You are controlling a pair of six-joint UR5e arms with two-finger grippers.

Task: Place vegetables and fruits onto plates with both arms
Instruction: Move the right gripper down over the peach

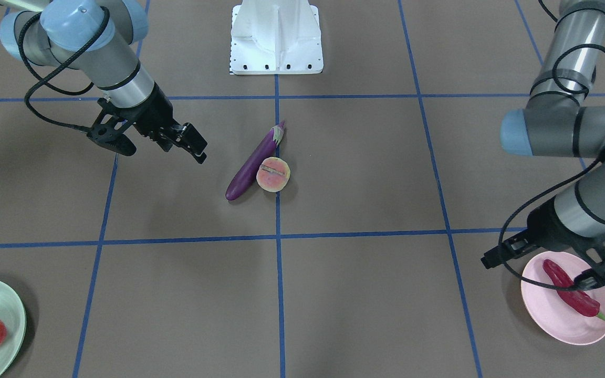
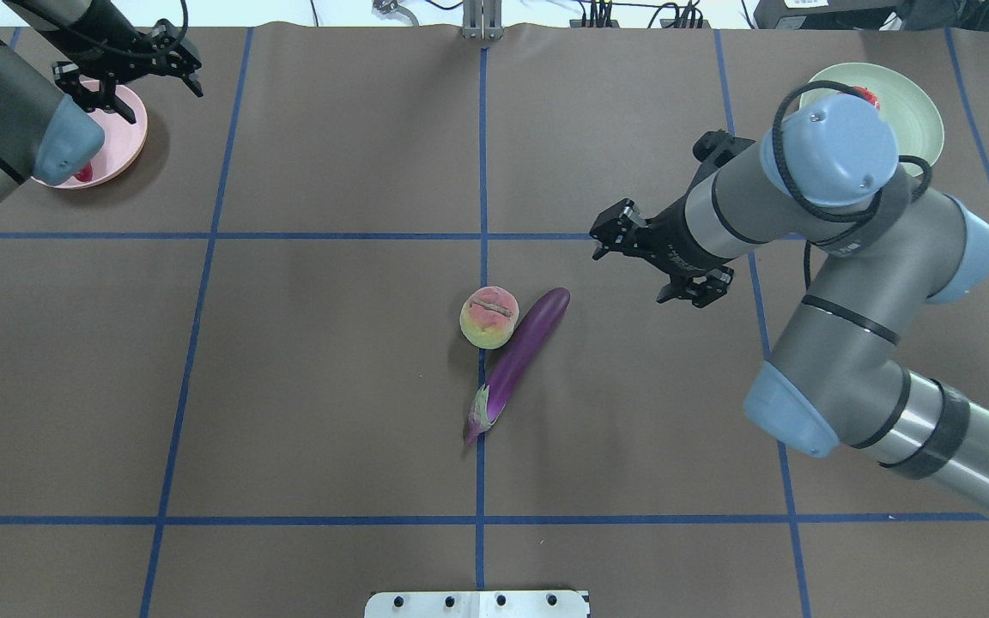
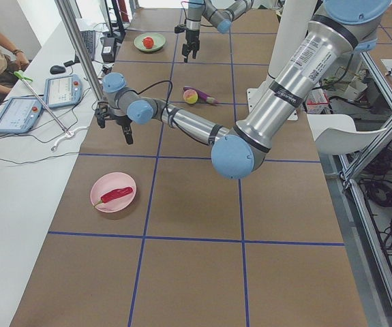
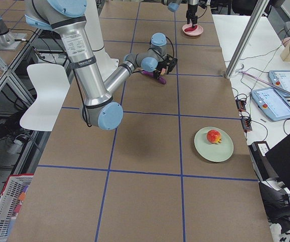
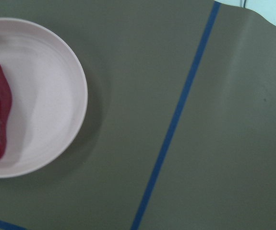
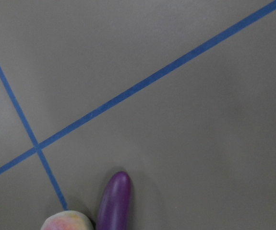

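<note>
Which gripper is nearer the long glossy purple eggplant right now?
Right. The right gripper hangs open just off the rounded tip of the long purple eggplant; the left gripper is far off, by the pale pink round plate.

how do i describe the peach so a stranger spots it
On the brown table, follow the middle blue tape line to the two things lying on it. The peach is the round pink-yellow one with a grey slit, not the long purple eggplant beside it.
</note>
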